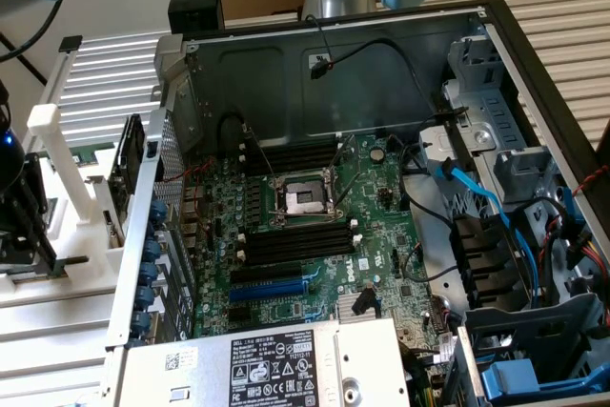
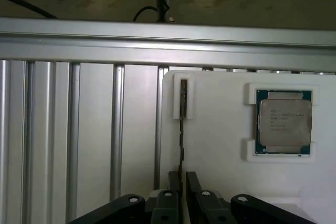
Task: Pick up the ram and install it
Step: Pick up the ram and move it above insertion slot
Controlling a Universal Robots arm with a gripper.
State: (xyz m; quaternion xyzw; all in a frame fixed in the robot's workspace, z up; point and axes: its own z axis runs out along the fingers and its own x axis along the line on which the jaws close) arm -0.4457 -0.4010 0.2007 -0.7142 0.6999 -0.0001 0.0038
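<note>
The ram [image 2: 182, 129] stands on edge in a slot of the white holder [image 2: 220, 182], so I see it as a thin dark strip. My gripper [image 2: 183, 176] sits over the strip's near end. One black finger [image 2: 175, 182] stands on each side with a gap still showing, so the gripper is not yet shut on the stick. In the exterior view the gripper [image 1: 24, 231] hangs low at the far left, beside the white holder [image 1: 59, 154] and outside the open computer case. The motherboard's long black memory slots [image 1: 295, 240] lie inside the case, well to the exterior view's right.
A square silver processor chip [image 2: 283, 125] rests in a recess of the same holder. A ribbed aluminium table [image 2: 79, 145] and a rail [image 2: 157, 40] border the holder. The case wall [image 1: 143, 264], a power supply [image 1: 276, 364] and cable bundles [image 1: 486, 226] surround the motherboard.
</note>
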